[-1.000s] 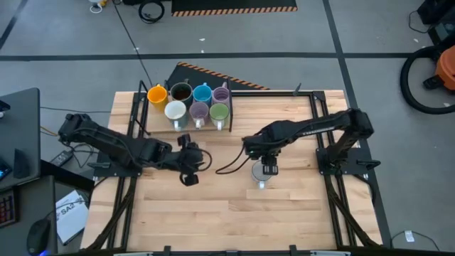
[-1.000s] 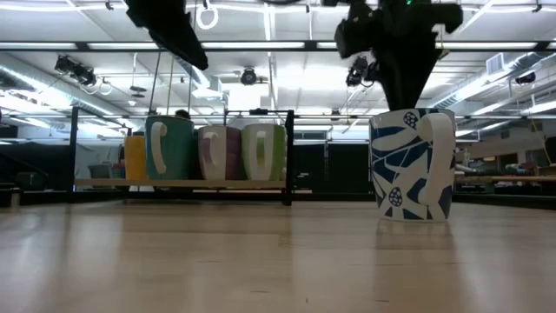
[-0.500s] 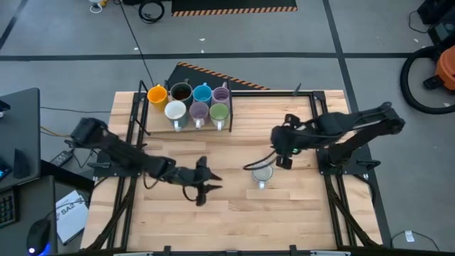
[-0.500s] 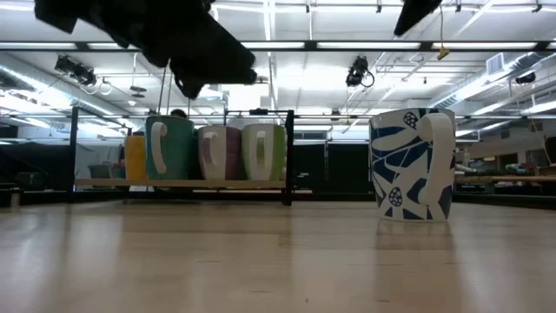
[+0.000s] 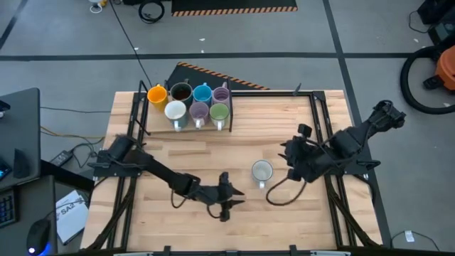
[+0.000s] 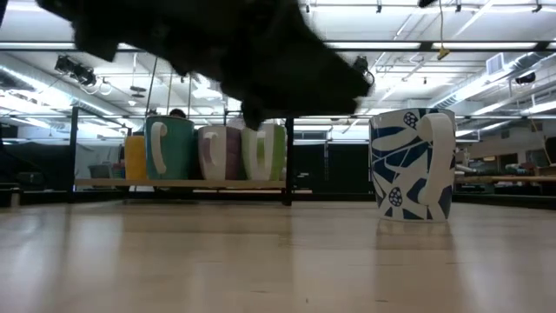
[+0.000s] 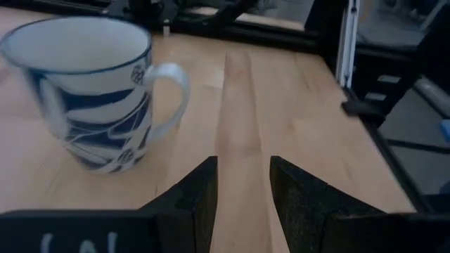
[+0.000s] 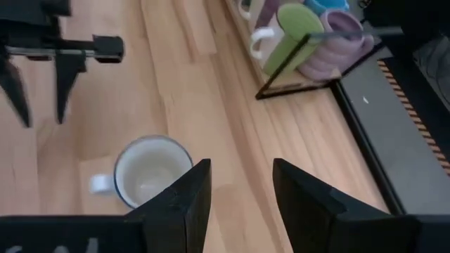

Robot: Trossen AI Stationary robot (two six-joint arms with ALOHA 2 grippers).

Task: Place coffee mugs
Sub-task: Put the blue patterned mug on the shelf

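A white mug with a blue leaf pattern (image 5: 261, 171) stands upright on its base on the wooden table, right of centre, its handle toward the near edge. My left gripper (image 5: 238, 199) hangs open, low over the table, to the mug's near left; in the left wrist view the mug (image 7: 91, 91) lies ahead of the fingers, with nothing between them. My right gripper (image 5: 290, 162) is open, raised to the right of the mug, looking down on it (image 8: 151, 172). Several more mugs (image 5: 192, 103) stand in a rack at the far left.
The black-framed rack (image 6: 191, 183) holds orange, dark brown, blue, lilac, white and green mugs. Black rails (image 5: 316, 121) run along the table's left and right sides. A black cable (image 5: 281, 195) hangs in a loop from the right arm. Bare wood lies at the near edge.
My right gripper has risen from just above the patterned mug and drawn back toward the table's right edge, turning as it went. My left gripper has swept down and toward the near right, coming nearer the mug. The mug has kept its place.
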